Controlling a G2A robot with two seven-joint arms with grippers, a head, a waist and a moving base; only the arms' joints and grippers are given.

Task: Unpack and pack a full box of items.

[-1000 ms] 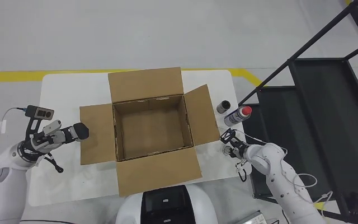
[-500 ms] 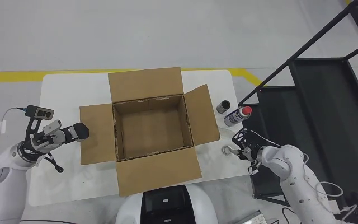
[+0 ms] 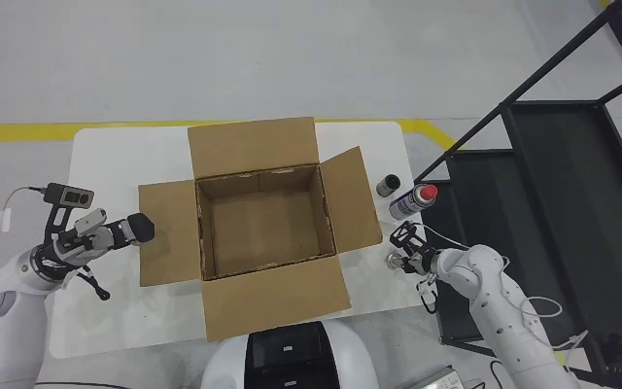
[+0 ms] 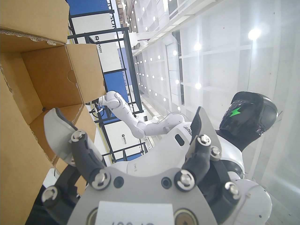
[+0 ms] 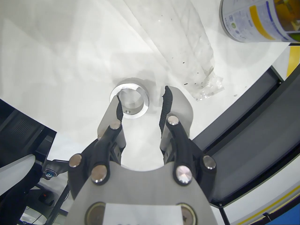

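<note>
An open, empty cardboard box (image 3: pixel 267 229) stands in the middle of the white table (image 3: pixel 107 156), flaps spread. At the table's right edge my right gripper (image 3: pixel 400 250) is open just above a small metal ring (image 3: pixel 393 261). In the right wrist view the ring (image 5: pixel 129 104) lies on the table partly between the fingers, close to one fingertip (image 5: pixel 118 105), with the right gripper (image 5: pixel 142 99) untouched by it. My left gripper (image 3: pixel 136 229) is held open and empty beside the box's left flap; the left wrist view shows the left gripper (image 4: pixel 129 122) next to the box (image 4: pixel 46 71).
A red-capped spray can (image 3: pixel 413 199) and a small dark can (image 3: pixel 389 184) stand right of the box. A clear plastic bag (image 5: pixel 187 43) lies beside the ring, with a labelled can (image 5: pixel 257 10) beyond it. A dark metal rack (image 3: pixel 544 194) borders the table's right side.
The right gripper drew back toward the table edge, leaving the ring on the table, then returned over the ring. The left arm has not moved.
</note>
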